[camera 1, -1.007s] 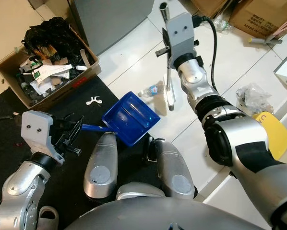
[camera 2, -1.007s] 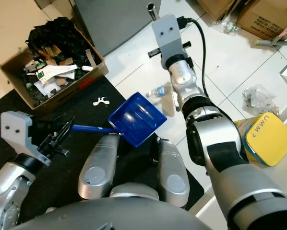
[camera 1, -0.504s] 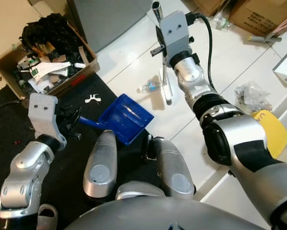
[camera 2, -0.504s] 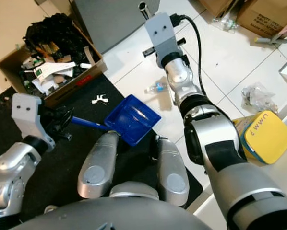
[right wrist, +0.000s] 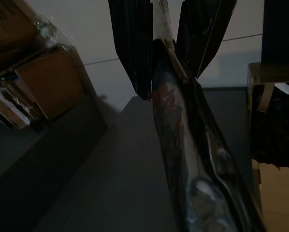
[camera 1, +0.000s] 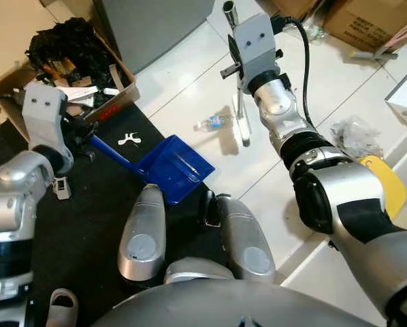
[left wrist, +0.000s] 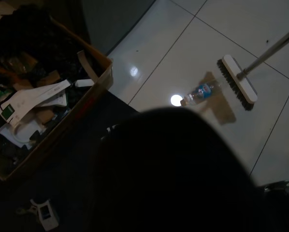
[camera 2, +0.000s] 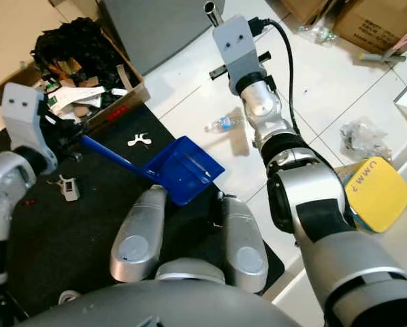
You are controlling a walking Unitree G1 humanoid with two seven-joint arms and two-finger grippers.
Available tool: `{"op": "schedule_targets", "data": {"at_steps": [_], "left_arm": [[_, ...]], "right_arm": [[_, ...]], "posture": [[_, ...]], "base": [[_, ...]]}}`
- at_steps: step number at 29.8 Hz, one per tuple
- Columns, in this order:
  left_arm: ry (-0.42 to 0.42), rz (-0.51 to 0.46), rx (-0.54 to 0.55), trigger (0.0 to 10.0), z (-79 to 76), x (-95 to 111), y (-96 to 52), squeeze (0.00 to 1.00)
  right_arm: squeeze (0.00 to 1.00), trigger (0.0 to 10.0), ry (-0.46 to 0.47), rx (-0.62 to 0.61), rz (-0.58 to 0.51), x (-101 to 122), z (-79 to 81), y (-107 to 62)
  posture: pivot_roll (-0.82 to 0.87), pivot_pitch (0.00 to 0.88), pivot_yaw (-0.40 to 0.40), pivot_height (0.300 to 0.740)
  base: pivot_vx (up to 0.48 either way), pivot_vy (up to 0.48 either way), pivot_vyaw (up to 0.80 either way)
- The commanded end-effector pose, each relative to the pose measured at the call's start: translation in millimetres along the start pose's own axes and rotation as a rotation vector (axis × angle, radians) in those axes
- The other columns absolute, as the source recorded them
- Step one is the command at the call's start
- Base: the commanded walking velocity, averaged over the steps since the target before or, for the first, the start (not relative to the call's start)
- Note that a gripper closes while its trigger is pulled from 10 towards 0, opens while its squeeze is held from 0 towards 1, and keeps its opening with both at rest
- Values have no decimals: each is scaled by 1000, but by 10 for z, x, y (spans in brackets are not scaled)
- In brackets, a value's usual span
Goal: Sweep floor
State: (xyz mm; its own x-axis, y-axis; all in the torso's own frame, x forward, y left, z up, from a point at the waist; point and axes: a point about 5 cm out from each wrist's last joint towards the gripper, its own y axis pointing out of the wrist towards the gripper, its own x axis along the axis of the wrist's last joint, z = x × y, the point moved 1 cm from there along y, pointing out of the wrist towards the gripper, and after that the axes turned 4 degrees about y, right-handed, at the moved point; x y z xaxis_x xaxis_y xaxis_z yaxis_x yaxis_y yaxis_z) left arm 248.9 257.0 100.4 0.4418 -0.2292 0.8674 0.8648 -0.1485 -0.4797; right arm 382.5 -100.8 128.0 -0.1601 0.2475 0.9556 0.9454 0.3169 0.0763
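Holding the broom (camera 1: pixel 239 109) with fingers pinched round its pole, the right gripper (right wrist: pixel 166 63) is resting the bristles just at 3 o'clock of the one plastic bottle (camera 1: pixel 214 124) on the white tiles, while the left gripper (camera 1: pixel 74 129) is clamping the handle of the one blue dustpan (camera 1: pixel 174 167) at 7 o'clock of the bottle. Judging by this, the collecting step is underway, and the next move is carrying the pan away from the bottle

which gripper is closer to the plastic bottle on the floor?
Right. The right gripper holds the broom, whose head sits beside the plastic bottle. The left gripper holds the dustpan handle, back over the black mat.
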Motion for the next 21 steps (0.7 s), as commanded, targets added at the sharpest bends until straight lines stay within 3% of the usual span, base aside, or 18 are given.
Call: {"op": "schedule_targets", "data": {"at_steps": [1, 5, 6, 11, 16, 21], "left_arm": [[145, 152, 183, 10000, 297, -203, -74, 0], [243, 82, 203, 10000, 328, -8, -18, 0], [303, 14, 181, 10000, 287, 143, -4, 0], [391, -79, 91, 10000, 131, 380, -12, 0], [433, -102, 28, 10000, 60, 486, -30, 0], [412, -68, -32, 10000, 34, 395, -7, 0]], "right_arm": [[0, 10000, -16, -8, -7, -5, -54, -14], [0, 10000, -17, -24, -6, -9, -98, -21], [0, 10000, -18, -31, -3, -21, -116, -30], [0, 10000, -17, -41, 3, -36, -129, -39], [0, 10000, -15, -45, 5, -36, -128, -37], [0, 10000, -15, -48, 4, -33, -129, -35]], "posture": [[433, 181, -57, 740], [428, 175, -53, 740], [427, 168, -51, 740], [432, 163, -49, 740], [434, 159, -48, 740], [433, 157, -47, 740]], "base": [[0, 0, 0], [0, 0, 0], [0, 0, 0], [0, 0, 0], [0, 0, 0], [0, 0, 0]]}}
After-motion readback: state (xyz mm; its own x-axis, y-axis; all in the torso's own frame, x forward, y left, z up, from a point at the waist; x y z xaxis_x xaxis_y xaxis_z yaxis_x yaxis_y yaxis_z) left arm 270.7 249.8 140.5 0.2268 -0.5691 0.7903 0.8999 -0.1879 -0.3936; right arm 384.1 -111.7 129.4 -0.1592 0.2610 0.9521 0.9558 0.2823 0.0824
